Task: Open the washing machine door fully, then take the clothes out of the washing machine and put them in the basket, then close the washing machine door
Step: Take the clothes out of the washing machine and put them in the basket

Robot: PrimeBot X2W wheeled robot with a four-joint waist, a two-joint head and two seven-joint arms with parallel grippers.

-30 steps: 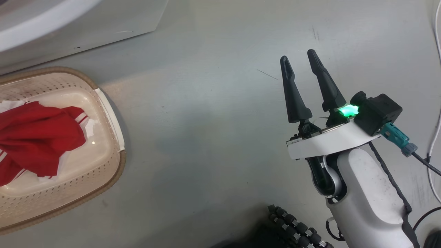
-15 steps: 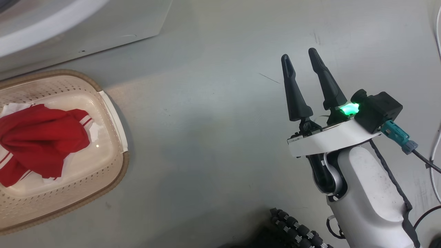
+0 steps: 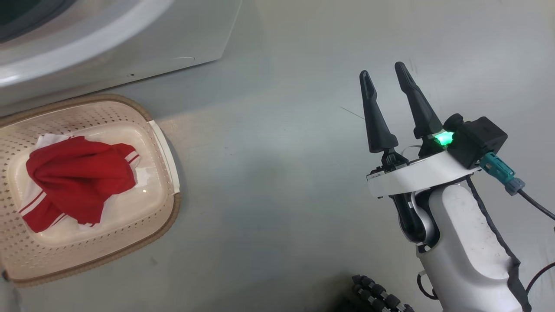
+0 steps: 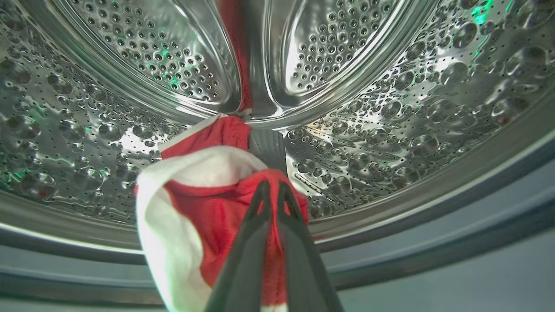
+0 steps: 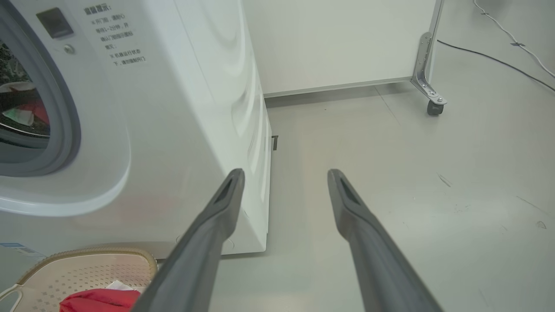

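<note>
Inside the steel drum [image 4: 390,130] of the washing machine [image 5: 186,130], my left gripper [image 4: 273,188] is shut on a red garment with white trim [image 4: 204,203], pinched between its fingertips. The cream basket [image 3: 160,216] stands on the floor in front of the machine [image 3: 130,47], with more red clothes [image 3: 78,182] lying in it. The basket [image 5: 86,268] and its red cloth [image 5: 99,301] also show low in the right wrist view. My right gripper [image 3: 383,71] hangs open over bare floor to the right of the basket, holding nothing. The washing machine door is out of view.
A white panel on a caster wheel [image 5: 433,108] stands behind the machine's right side. Cables [image 5: 498,60] run across the grey floor at the far right. A dark ribbed hose [image 3: 381,297] lies near the bottom edge by my right arm.
The head camera has turned left, so the basket and the machine's front slide right in the picture. My left gripper has finished closing. The right gripper stays open in place.
</note>
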